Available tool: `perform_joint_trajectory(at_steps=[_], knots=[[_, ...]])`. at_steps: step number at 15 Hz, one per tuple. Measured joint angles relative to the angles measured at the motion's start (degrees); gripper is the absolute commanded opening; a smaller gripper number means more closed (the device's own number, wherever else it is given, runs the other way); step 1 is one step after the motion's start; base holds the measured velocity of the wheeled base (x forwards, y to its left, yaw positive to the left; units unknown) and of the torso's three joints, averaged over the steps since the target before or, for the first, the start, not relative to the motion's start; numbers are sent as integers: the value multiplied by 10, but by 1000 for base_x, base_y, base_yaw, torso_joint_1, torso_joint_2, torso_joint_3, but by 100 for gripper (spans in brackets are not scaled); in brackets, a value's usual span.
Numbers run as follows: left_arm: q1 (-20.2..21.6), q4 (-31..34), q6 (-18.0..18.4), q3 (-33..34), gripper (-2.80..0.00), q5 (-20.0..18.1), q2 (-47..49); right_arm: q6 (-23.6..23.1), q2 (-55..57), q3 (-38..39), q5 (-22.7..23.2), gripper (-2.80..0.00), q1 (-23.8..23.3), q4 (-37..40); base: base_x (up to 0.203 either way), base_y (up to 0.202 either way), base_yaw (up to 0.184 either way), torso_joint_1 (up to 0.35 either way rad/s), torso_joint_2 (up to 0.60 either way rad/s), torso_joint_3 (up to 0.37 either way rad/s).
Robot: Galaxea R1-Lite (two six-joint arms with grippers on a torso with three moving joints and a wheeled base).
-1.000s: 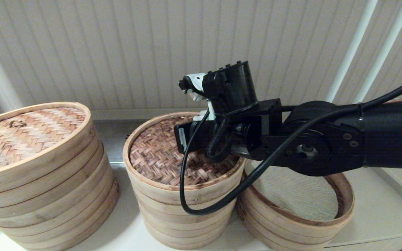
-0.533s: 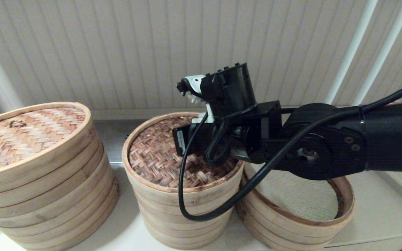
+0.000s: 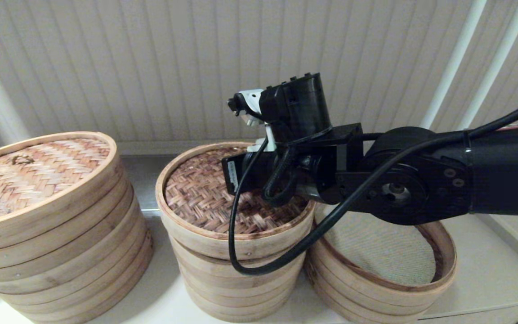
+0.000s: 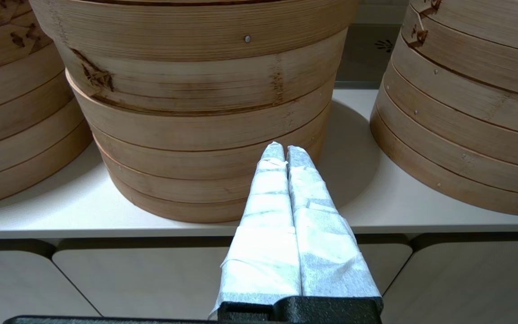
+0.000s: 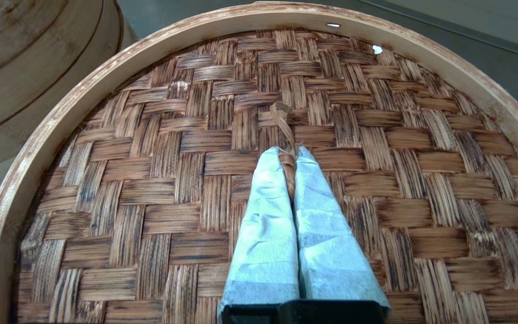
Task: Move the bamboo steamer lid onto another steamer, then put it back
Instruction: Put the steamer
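Note:
The bamboo steamer lid (image 3: 205, 202), dark herringbone weave inside a pale rim band, hangs just above the middle stack (image 3: 236, 279), with a dark gap under its rim. My right gripper (image 5: 288, 153) is over the lid's centre, shut on a thin bamboo loop (image 5: 281, 114) that stands up from the weave (image 5: 173, 180). In the head view the black wrist hides those fingers. The other steamer (image 3: 376, 252), a short stack with a worn brown rim and grey-green mesh liner, stands uncovered to the right. My left gripper (image 4: 285, 150) is parked low before the counter's front edge, shut on nothing.
A stack (image 3: 52, 234) with a lighter tan woven lid and small loop (image 3: 23, 158) stands at the left. A ribbed wall runs close behind all the stacks. The white counter (image 4: 376, 198) ends in a front edge over cabinet doors. The right arm's black cable (image 3: 241, 265) dangles before the middle stack.
The right arm has risen a little, taking the lid with it. The lid sat flush on the middle stack before and now hangs just clear of it.

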Motion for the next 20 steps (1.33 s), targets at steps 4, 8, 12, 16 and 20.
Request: perform_joint_trajectory(at_steps=[4,8,12,16,20], knots=[[0,0,0,0,-280,0,0,0,2,5,0,-280,0,-2,0,0,0,0,0,0],[0,0,0,0,-280,0,0,1,3,14,1,-280,0,-3,0,0,0,0,0,0],[0,0,0,0,-280,0,0,3,3,23,-1,0,0,-5,0,0,0,0,0,0],[0,0,0,0,-280,0,0,0,-1,20,-3,0,0,-5,0,0,0,0,0,0],[0,0,0,0,-280,0,0,-6,-32,14,-5,0,-6,-2,0,0,0,0,0,0]])
